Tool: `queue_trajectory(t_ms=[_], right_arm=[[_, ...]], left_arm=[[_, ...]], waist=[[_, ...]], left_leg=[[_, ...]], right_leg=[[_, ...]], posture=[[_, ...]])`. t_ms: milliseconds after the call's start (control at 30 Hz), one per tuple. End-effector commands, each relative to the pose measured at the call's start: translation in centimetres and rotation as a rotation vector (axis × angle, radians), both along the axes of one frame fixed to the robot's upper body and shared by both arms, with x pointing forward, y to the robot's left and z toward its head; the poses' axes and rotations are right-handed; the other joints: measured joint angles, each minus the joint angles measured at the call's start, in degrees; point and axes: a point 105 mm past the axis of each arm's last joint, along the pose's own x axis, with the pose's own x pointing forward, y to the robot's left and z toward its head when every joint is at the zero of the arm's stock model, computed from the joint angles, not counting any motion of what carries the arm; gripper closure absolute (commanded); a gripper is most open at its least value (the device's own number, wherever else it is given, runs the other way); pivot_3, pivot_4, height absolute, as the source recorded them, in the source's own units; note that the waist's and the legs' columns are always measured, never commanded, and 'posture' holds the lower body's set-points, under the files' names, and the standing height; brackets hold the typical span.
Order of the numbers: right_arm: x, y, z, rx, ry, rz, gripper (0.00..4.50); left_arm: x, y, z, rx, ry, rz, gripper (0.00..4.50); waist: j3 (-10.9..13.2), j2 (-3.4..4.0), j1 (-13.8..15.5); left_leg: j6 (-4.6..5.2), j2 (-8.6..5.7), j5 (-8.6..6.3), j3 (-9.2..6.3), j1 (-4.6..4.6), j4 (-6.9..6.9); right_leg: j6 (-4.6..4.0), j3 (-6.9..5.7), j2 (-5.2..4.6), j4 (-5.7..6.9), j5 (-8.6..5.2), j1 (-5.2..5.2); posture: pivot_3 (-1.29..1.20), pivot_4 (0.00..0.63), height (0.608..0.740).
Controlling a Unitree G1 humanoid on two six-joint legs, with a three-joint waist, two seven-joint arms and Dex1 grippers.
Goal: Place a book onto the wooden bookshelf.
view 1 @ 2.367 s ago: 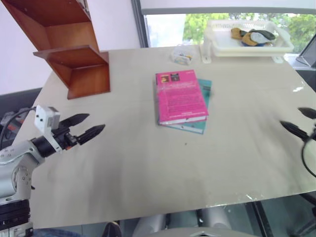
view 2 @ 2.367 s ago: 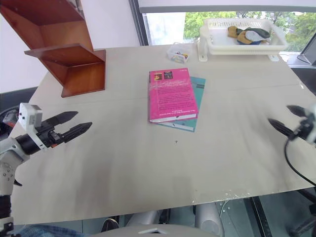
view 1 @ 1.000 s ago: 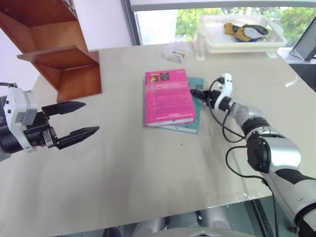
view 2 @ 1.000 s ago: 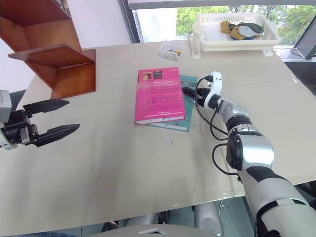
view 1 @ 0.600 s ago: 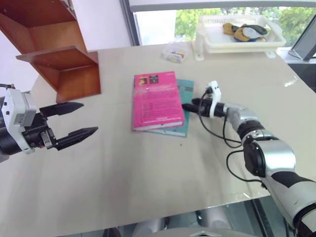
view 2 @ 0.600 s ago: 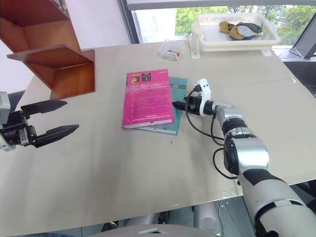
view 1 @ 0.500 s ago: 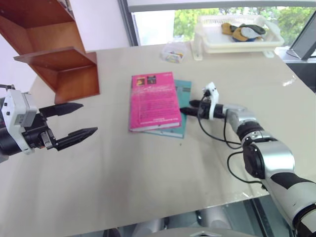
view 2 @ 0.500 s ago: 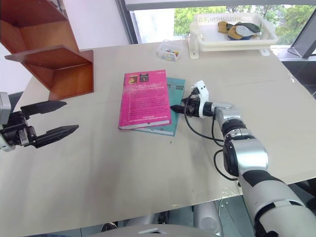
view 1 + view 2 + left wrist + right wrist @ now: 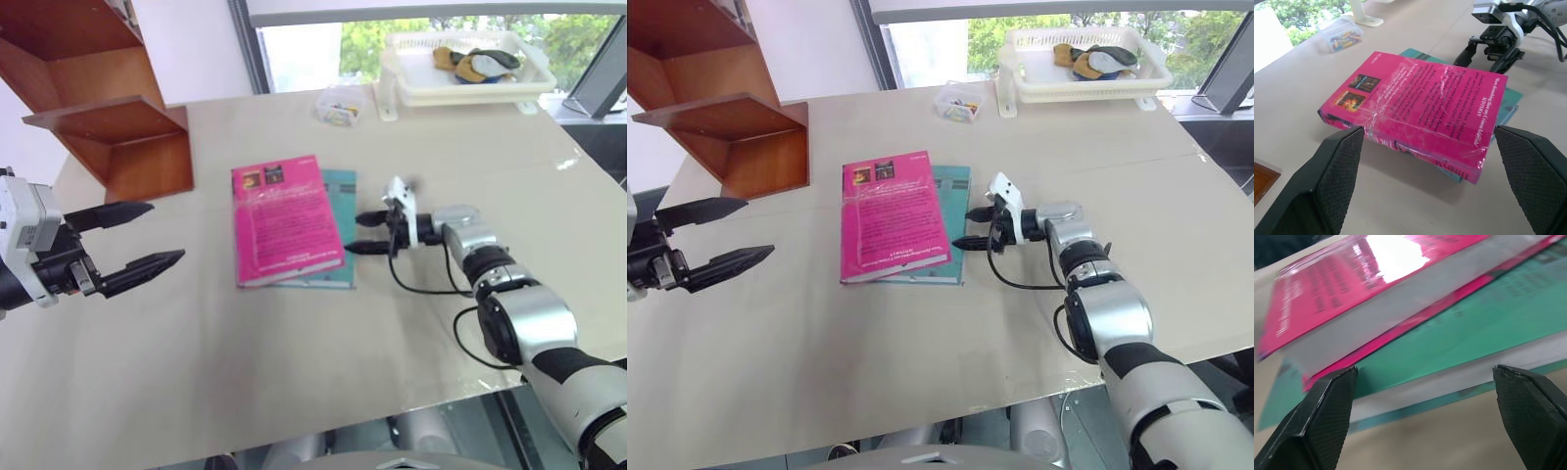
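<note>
A: Where does the book [image 9: 285, 219] lie from the right claw [image 9: 367, 233]?

B: Straight ahead of its tips, just beside them. The claw comes in low over the bench [image 9: 294, 372] and points at the book's long open-page edge. Its long axis runs across the claw's line of aim, so the tips meet the side of the book, not an end.

A: Is that claw gripping anything?

B: No. Its fingers stand apart, released, with nothing between them. From the right wrist view the pink book sits on top of the teal book [image 9: 1459, 342], and both edges lie in the gap ahead of the fingers.

A: So the tips could catch the wrong one?

B: I'd judge that the risk. The teal book sticks out a little toward the claw from under the pink one, so it is the nearer edge.

A: And the left claw [image 9: 127, 240]?

B: Also released, fingers wide, empty. The book lies well ahead of it, far side of a stretch of bare bench. The right claw is much the nearer.

A: The wooden bookshelf [image 9: 108, 117]?

B: Beyond the left claw, well away from the right one, with the book in between.
</note>
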Motion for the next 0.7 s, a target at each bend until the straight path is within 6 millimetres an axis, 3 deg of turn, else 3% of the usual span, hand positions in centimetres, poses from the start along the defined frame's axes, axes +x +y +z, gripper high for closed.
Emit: queue_trajectory(t_ms=[33,300,700], right_arm=[[-1.6,0.2,-1.6,-0.059,0.047,0.103,0.0],[-3.7,0.3,-1.2,-0.072,0.034,0.296,0.0],[-5.3,-0.1,-1.3,-0.146,-0.027,0.393,0.0]], left_arm=[[-0.3,-0.1,1.1,0.031,-0.044,0.004,0.02],[-0.5,0.3,0.6,0.046,-0.015,0.011,0.02],[-1.4,1.3,-0.4,0.083,0.081,0.022,0.02]], waist=[[0.0,0.0,0.0],[0.0,0.01,0.1],[0.0,0.03,0.4]], left_leg=[[0.0,0.0,0.0,0.0,0.0,0.0],[-0.01,0.0,-0.01,-0.02,-0.01,0.0],[-0.02,0.0,-0.01,-0.04,-0.02,0.02]], right_leg=[[0.0,0.0,0.0,0.0,0.0,0.0],[0.0,-0.01,0.0,0.01,0.0,-0.01],[-0.01,-0.03,-0.01,0.02,-0.01,-0.01]], posture=[[0.0,0.15,0.74],[0.0,0.15,0.74],[0.0,0.15,0.74]])
